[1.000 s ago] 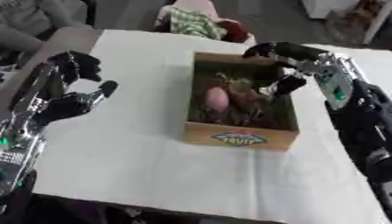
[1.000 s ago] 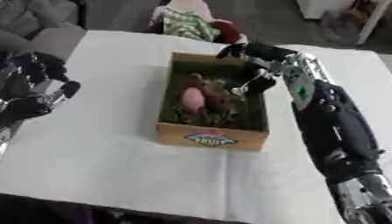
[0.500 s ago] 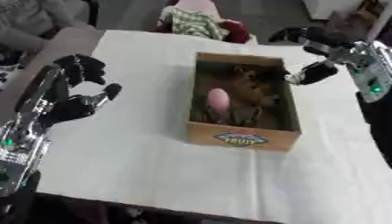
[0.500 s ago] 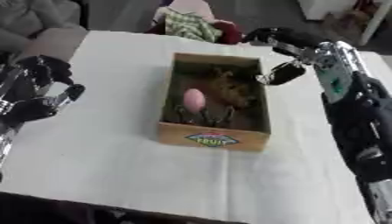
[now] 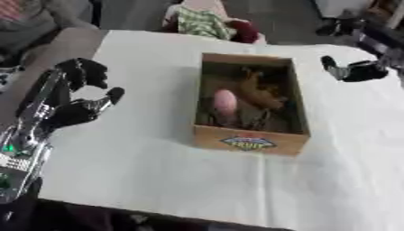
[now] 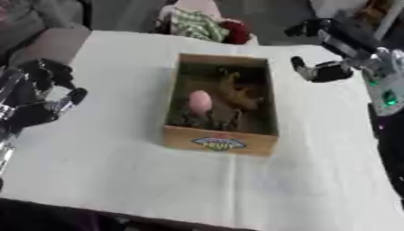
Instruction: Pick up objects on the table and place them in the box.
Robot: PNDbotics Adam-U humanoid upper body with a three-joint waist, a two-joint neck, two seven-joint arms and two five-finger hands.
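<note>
Box (image 6: 221, 143) sits mid-tabletop, a bit toward the far edge, long side running away from the robot, label on its near wall. Inside: a pink oval object (image 5: 226, 101) at the left-centre, a brownish object (image 5: 259, 88) beside it toward the far right, other dark stuff around them that I can't make out.

Right hand (image 6: 328, 71) is above the tabletop (image 5: 142, 149) near the far right corner, just right of the box, apart from it, thumb and fingers spread wide, nothing in it.

Left hand (image 5: 73, 98) hangs over the left edge, well apart from the box, fingers loosely curled, thumb out, holding nothing.

Rest of the white tabletop shows no loose objects.
</note>
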